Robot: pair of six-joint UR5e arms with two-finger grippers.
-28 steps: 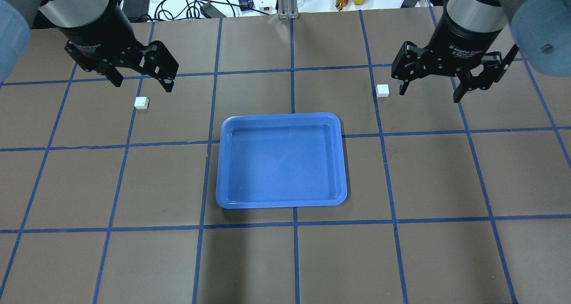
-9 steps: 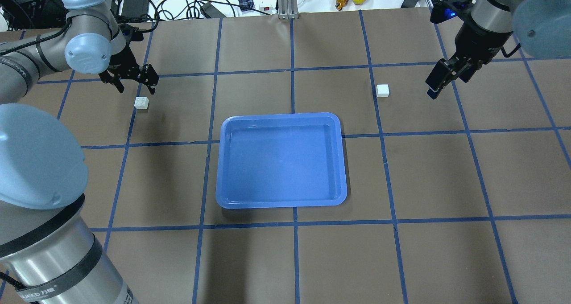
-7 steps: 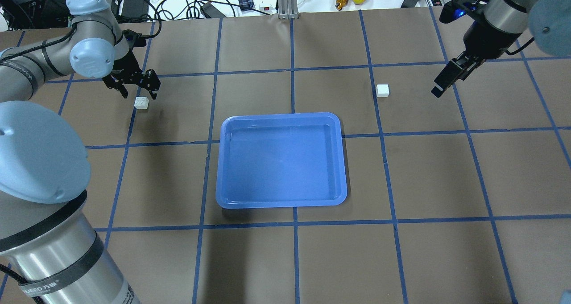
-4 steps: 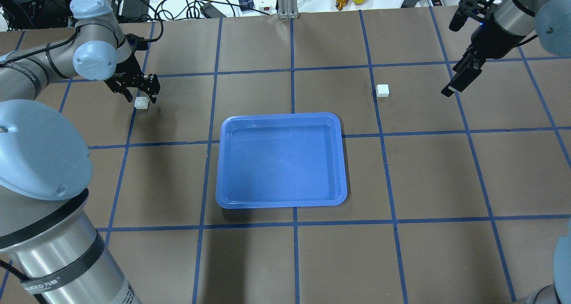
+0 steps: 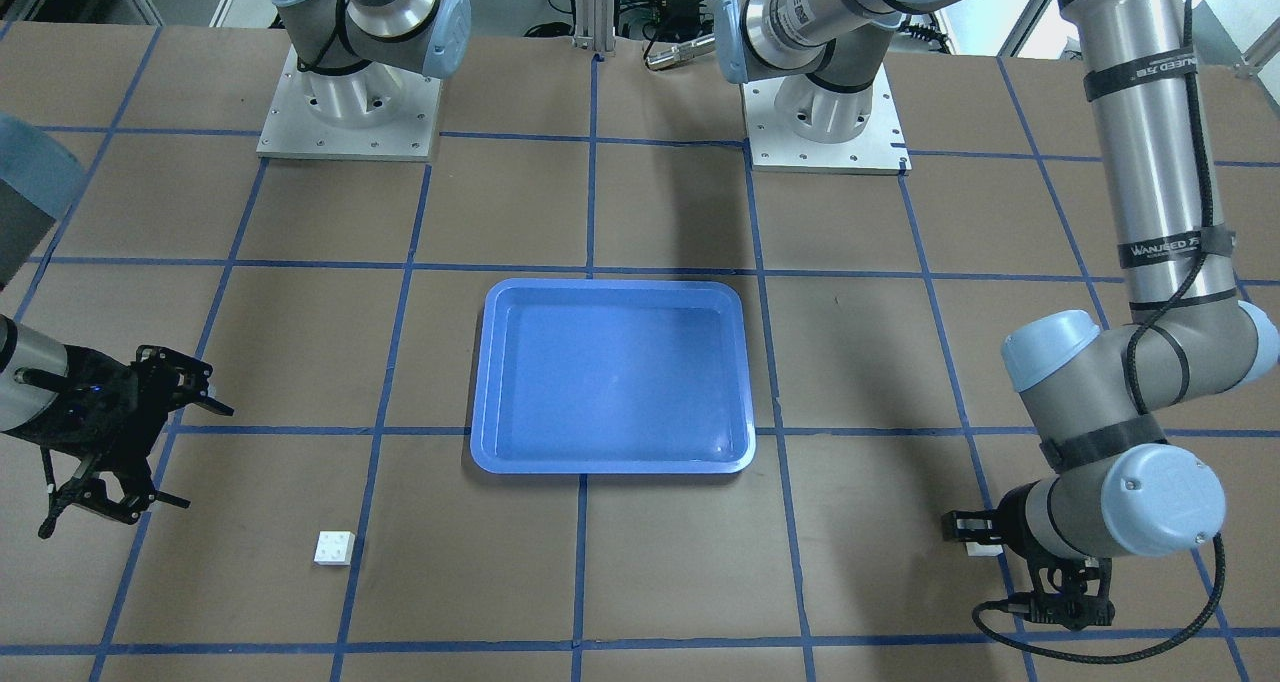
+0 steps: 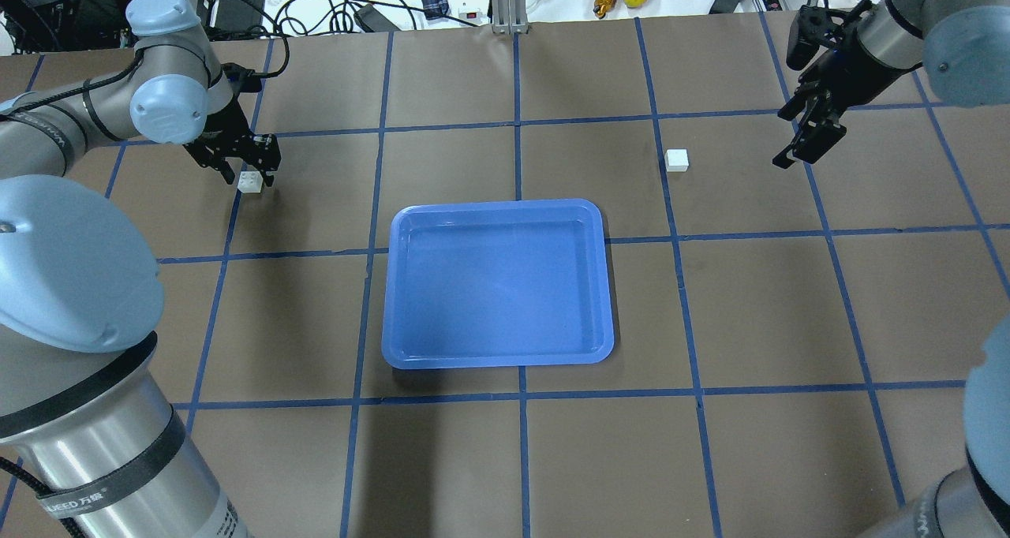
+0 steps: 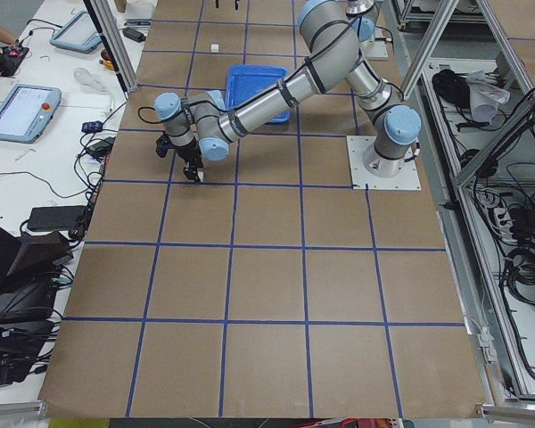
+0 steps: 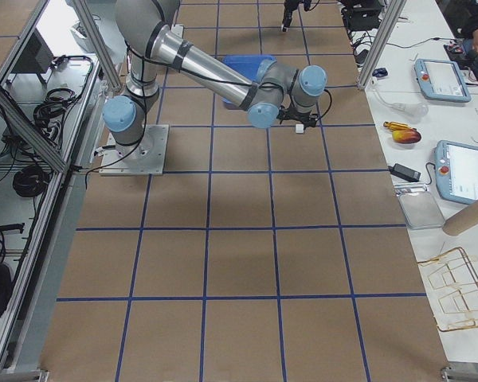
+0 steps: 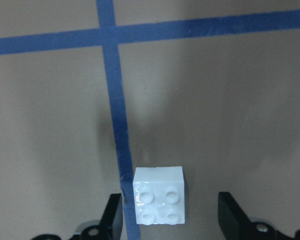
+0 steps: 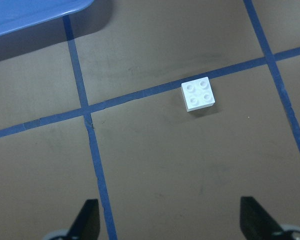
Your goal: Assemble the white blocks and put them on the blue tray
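I count two white blocks: one block (image 9: 158,195) between the fingers of my left tool (image 9: 172,217), the other block (image 10: 198,95) ahead of my right tool (image 10: 171,217). One blue tray (image 6: 497,205). Two tools.

**White blocks (image 6: 251,181) lie unjoined, both outside blue tray (image 6: 497,285)**

You see two small square bricks, studs up, flat on the brown table (image 6: 789,301). The left block (image 9: 159,196) sits against a blue tape line (image 9: 115,100). The right block (image 6: 676,159) lies well apart from it. The shallow, round-cornered tray rests level between them, nearer the robot.
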